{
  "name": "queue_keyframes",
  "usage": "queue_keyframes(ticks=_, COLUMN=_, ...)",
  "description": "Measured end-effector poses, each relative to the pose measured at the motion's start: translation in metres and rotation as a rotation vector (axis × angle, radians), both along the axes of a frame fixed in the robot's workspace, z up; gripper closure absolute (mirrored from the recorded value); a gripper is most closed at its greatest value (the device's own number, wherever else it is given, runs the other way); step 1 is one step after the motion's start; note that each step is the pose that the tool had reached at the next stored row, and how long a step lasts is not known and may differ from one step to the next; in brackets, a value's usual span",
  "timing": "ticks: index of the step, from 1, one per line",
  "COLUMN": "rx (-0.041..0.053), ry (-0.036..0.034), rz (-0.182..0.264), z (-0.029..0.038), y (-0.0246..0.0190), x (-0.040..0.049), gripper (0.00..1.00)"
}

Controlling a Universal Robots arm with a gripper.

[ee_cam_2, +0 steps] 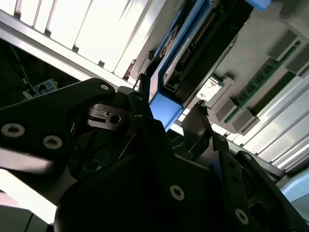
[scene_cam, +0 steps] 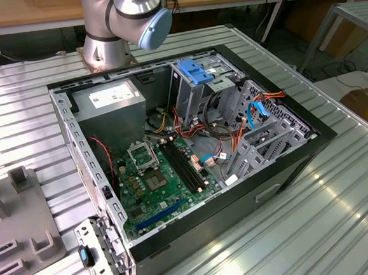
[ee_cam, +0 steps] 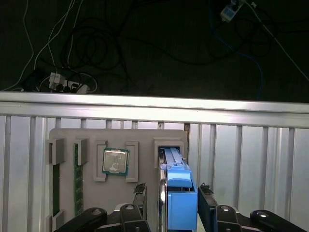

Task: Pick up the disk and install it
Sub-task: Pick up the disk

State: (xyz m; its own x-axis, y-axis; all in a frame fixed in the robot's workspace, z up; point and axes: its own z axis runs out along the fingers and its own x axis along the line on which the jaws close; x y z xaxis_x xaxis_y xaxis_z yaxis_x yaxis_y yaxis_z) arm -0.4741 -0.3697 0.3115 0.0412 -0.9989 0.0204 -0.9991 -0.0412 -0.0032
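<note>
A ribbed metal table [ee_cam: 251, 159] stretches under a dark, cable-strewn background. In the exterior view a grey fixture [scene_cam: 20, 239] sits on it at eight o'clock from the open computer case [scene_cam: 241, 219]. The disk [ee_cam: 177, 186] stands on edge in the fixture's slot [ee_cam: 157, 145], at the claw's twelve o'clock, its long axis running straight away. The claw [ee_cam: 173, 188] straddles the near blue end, jaws apart with slivers of gap, so I judge it unclamped. The disk's far length is foreshortened, and pad contact is hard to make out.
</note>
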Motion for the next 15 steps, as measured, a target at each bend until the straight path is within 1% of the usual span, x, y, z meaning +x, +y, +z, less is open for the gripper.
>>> queue_keyframes(ticks=5, rx=0.0, ry=-0.0001, rz=0.0, z=0.0, y=0.0019, x=0.0, gripper=0.46)
queue_keyframes(ticks=8, rx=0.0, ry=0.0, rz=0.0, z=0.0, y=0.0019, x=0.0, gripper=0.46)
queue_keyframes(ticks=10, rx=0.0, ry=-0.0001, rz=0.0, z=0.0, y=0.0021, x=0.0, gripper=0.64)
queue_keyframes(ticks=15, rx=0.0, ry=-0.0001, rz=0.0, z=-0.0001, y=0.0022, x=0.0, gripper=0.64)
